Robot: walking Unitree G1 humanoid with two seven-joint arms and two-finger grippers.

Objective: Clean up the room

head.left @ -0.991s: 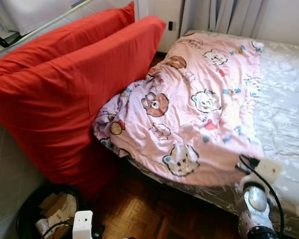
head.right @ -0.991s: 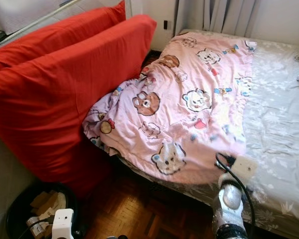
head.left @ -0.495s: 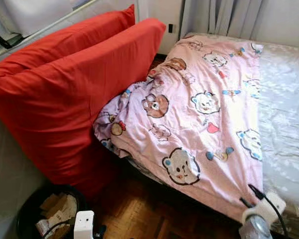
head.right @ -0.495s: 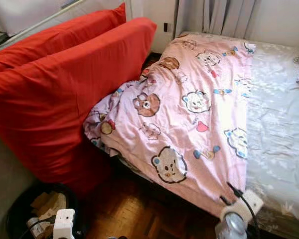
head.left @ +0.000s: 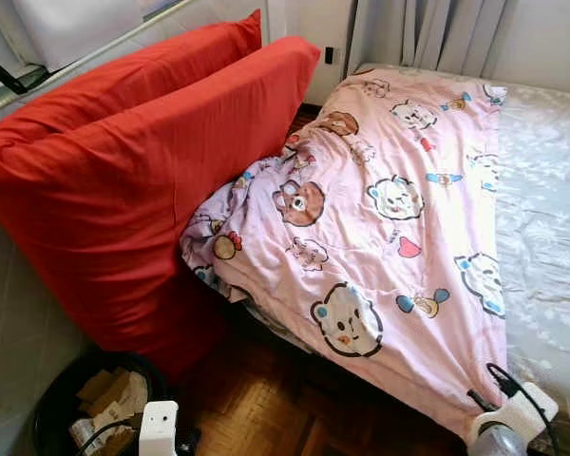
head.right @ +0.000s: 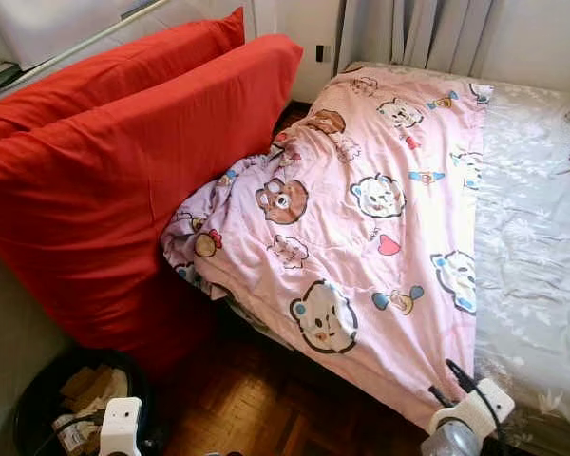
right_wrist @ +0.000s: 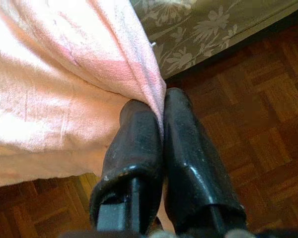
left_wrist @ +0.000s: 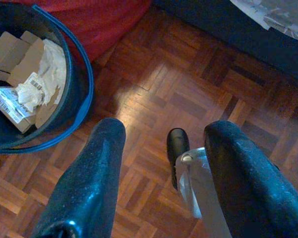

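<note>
A pink blanket [head.left: 389,209] printed with cartoon bears lies spread over the left half of the bed. Its near corner hangs over the bed's edge. My right gripper [right_wrist: 161,106] is shut on that corner of the blanket [right_wrist: 54,74], well above the wooden floor. The right wrist [head.left: 513,423] shows at the bottom right of the left eye view. My left gripper [left_wrist: 166,128] hangs open over the parquet beside the bin, with nothing between its fingers.
Two big red cushions [head.left: 142,161] lean against the left wall and touch the blanket's bunched left edge. A black bin [left_wrist: 84,89] with cardboard and paper stands on the floor below them. The grey floral sheet [head.left: 551,218] covers the bed's right side.
My right arm has drawn back and down towards the bed's near edge with the blanket corner. The blanket now lies flatter and reaches further down the bed.
</note>
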